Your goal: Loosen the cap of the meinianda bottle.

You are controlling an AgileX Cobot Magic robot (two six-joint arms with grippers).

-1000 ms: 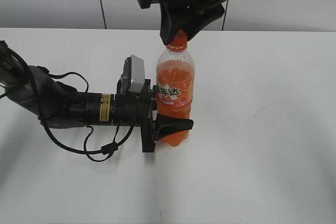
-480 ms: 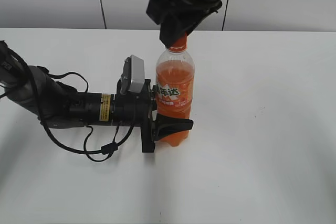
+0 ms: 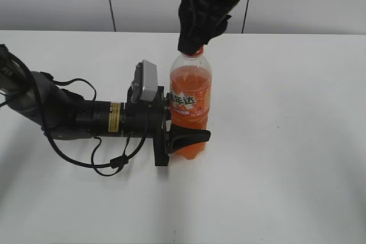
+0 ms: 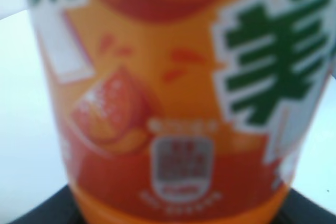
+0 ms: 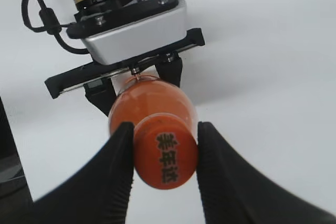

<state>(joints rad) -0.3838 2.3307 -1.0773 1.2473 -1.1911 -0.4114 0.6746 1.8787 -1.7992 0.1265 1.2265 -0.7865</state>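
The right gripper [image 5: 164, 148], black and reaching down from above, pinches the small round orange plastic screw cap [image 5: 166, 155]: in the right wrist view its two dark fingers [image 5: 118, 163] press against the cap's opposite sides, with the dark print on the cap's top showing between them. In the exterior view the cap is almost wholly hidden by that gripper [image 3: 193, 43], and only an orange sliver shows at the neck. Below the cap stands the tall clear plastic meinianda bottle [image 3: 190, 104], upright on the white table [image 3: 286, 158], filled with orange drink and wrapped in an orange label with green-and-white characters. The left gripper [image 3: 184, 138], on an arm lying low along the table from the left, clamps the lower body of the bottle; one black finger [image 3: 191, 136] curves across the front of it just below the label. The left wrist view is filled by the blurred label [image 4: 173, 103] (green-and-white characters, an orange-slice picture), with dark gripper parts just showing at the bottom corners. A black cable [image 3: 108, 161] loops on the table beside the left arm.
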